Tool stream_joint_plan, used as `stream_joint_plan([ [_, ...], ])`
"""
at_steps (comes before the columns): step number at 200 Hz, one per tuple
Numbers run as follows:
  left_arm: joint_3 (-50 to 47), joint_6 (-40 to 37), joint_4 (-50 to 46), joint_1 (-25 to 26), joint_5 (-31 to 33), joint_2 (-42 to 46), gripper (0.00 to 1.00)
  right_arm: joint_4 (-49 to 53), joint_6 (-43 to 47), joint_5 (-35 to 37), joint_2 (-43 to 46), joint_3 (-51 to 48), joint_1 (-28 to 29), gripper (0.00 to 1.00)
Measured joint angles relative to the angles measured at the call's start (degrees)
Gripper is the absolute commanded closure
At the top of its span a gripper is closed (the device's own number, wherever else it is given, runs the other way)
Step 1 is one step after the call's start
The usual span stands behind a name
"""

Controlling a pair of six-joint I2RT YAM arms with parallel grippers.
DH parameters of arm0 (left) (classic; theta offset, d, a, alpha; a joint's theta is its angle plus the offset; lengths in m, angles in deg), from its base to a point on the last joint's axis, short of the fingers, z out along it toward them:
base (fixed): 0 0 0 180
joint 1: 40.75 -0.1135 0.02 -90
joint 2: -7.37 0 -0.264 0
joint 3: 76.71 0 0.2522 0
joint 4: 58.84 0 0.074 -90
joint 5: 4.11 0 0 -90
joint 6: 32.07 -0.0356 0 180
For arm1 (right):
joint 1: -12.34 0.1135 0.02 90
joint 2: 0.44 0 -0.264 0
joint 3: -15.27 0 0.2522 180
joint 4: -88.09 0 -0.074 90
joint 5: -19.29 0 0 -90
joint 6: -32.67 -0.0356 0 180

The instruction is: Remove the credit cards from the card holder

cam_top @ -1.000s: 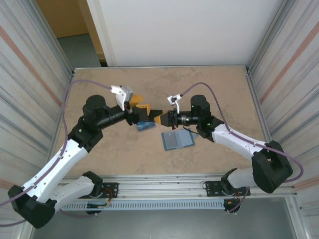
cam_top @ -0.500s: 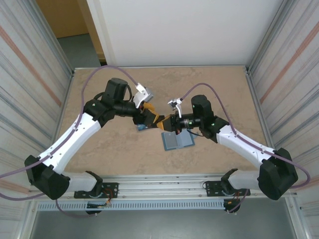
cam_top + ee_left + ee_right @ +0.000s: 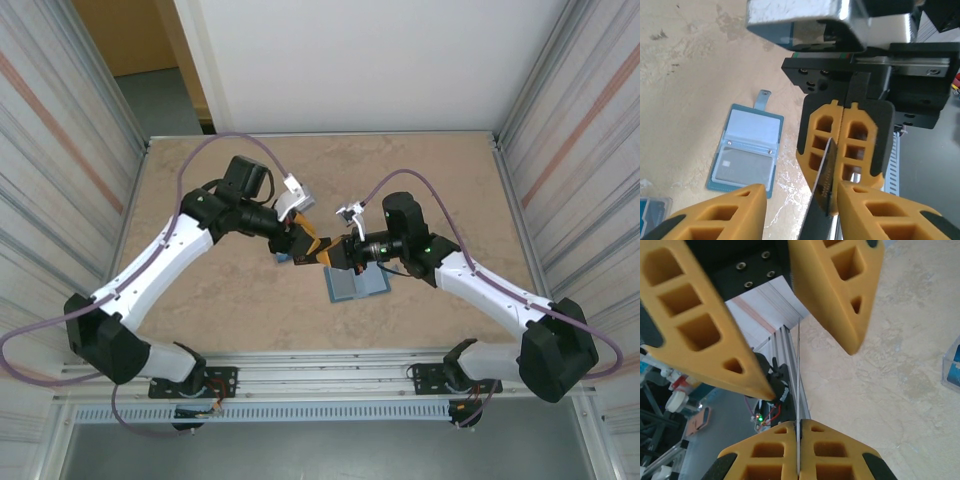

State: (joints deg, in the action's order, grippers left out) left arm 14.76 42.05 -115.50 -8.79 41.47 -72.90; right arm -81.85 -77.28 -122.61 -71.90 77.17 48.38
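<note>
Now the left gripper has swung in, spread jaws narrowing astride the black credit card pinched in the right gripper, near the open card holder.

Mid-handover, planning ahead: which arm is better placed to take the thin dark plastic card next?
Left, probably. The left gripper stands open astride the thin dark plastic card, which the shut right gripper pinches by one end.
</note>
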Motion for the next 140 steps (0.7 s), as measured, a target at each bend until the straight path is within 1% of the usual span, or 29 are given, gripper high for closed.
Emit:
stream_joint_plan([
  [24,0.55,-0.92,-1.14,0.09,-1.05,-1.16,0.89,0.59,0.13,0.07,0.00,0.00,-0.02,0.98],
  [34,0.85,-1.68,-1.55,0.37,-1.51,-1.22,0.94,1.25,0.15,0.50,0.00,0.00,-0.04,0.97],
  [45,1.11,-1.97,-2.19,0.55,-1.73,-1.18,1.00,1.62,0.61,0.68,0.02,0.00,-0.07,0.93],
  [57,1.16,-2.38,-2.32,0.57,-1.86,-1.20,1.00,1.86,0.94,0.98,0.15,0.00,-0.04,0.85],
  [69,1.16,-2.54,-2.25,0.68,-1.84,-1.18,1.00,2.14,1.16,1.53,0.35,0.00,-0.04,0.74],
  [85,1.01,-3.08,-1.70,0.87,-0.83,-1.03,1.00,2.64,1.31,2.78,0.63,0.00,-0.11,0.70],
  [100,-0.20,-3.67,-0.22,0.72,0.17,-0.46,1.00,2.82,1.31,3.80,1.22,0.00,-0.50,0.51],
  [105,-0.66,-3.82,0.13,0.61,0.57,-0.22,1.00,2.97,0.83,4.13,1.46,-0.02,-0.66,0.47],
  [129,-3.30,-4.33,3.02,-0.31,3.10,0.83,1.00,2.95,0.85,5.62,2.97,-0.04,-1.68,0.39],
  [140,-4.70,-4.94,4.59,-0.74,5.09,1.40,1.00,3.02,0.74,6.27,3.58,-0.04,-2.12,0.37],
])
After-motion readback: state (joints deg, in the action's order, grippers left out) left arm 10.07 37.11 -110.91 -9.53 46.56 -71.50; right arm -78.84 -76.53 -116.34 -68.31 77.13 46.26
